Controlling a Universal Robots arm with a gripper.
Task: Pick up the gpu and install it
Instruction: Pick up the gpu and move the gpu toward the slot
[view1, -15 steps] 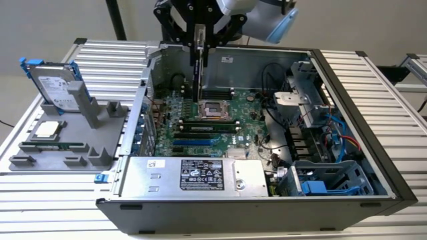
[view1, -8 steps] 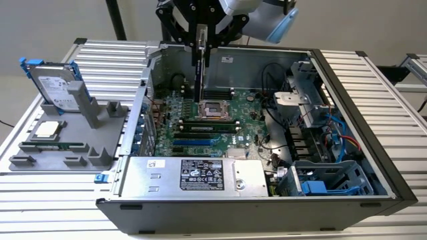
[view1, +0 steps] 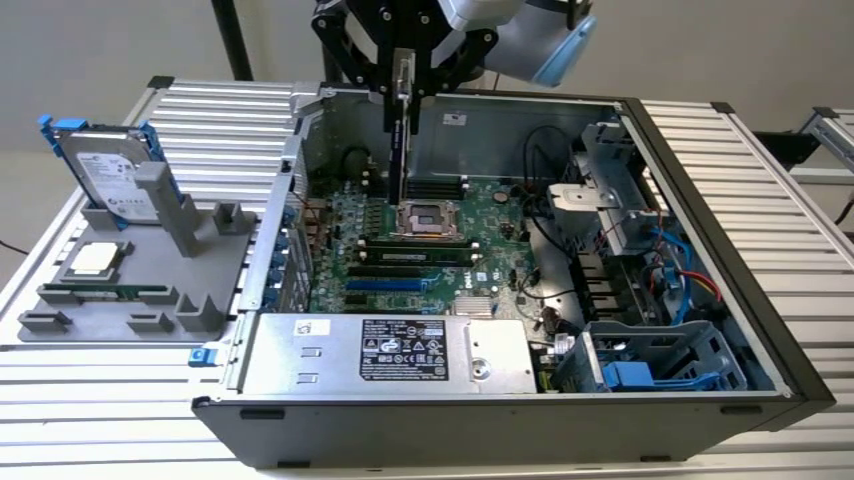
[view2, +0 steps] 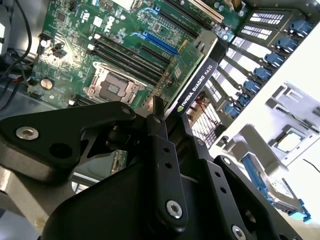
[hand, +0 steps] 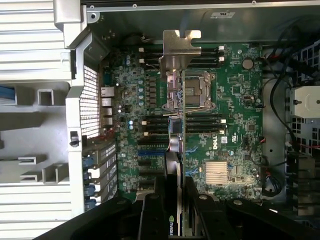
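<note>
In the exterior view, the gripper (view1: 404, 78) is hanging over the open computer case (view1: 467, 430), which is sitting on the slatted bench (view1: 747, 200). It is clamping the gpu (view1: 399, 130) by its upper edge. The card is hanging upright and edge-on above the green motherboard (view1: 400, 262), with its lower end near the empty processor socket (view1: 430, 216); I cannot tell whether it is touching the board. Toward the exterior view's left, a grey fixture (view1: 94, 335) is holding a silver hard drive (view1: 114, 175) on end.

In the second wrist view, the black fingers (view2: 160, 150) are pressing against both faces of the gpu (view2: 197, 75), and its green circuit board is facing the camera.

In the first wrist view, the silver bracket (hand: 177, 50) is sitting at the end of the card farthest from the gripper, overlapping the socket and the memory slots.
</note>
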